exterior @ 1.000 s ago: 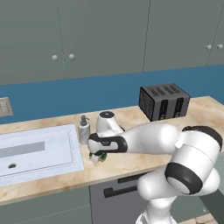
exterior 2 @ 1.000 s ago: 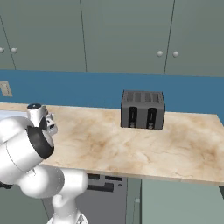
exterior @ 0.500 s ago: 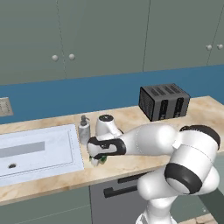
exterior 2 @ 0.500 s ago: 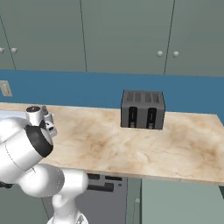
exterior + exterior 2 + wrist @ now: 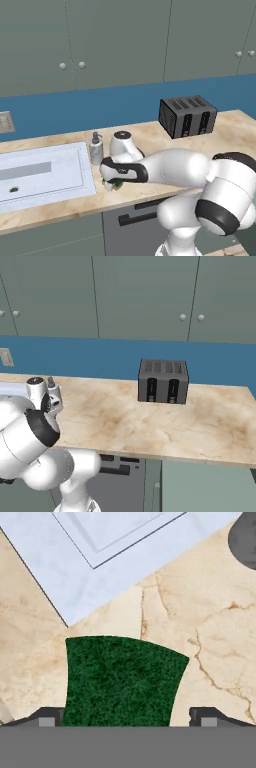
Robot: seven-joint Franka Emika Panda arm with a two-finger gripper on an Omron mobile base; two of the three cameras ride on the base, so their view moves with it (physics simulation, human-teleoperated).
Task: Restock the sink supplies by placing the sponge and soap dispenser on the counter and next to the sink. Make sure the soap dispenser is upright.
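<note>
Beige marbled bench ran beneath grey-green cabinets and a blue wall. Nearest, the end effector hung low over the sponge, its fingertips spread wide on either side of it without gripping; the sponge lay flat beside the sink corner. Just beyond stood the soap dispenser, upright by the sink rim. Farther right sat a dark toaster.

We see the sponge with a coarse, matt green scouring top. The counter looks like polished veined marble, the sink smooth pale stone, the soap dispenser mottled pale grey.
</note>
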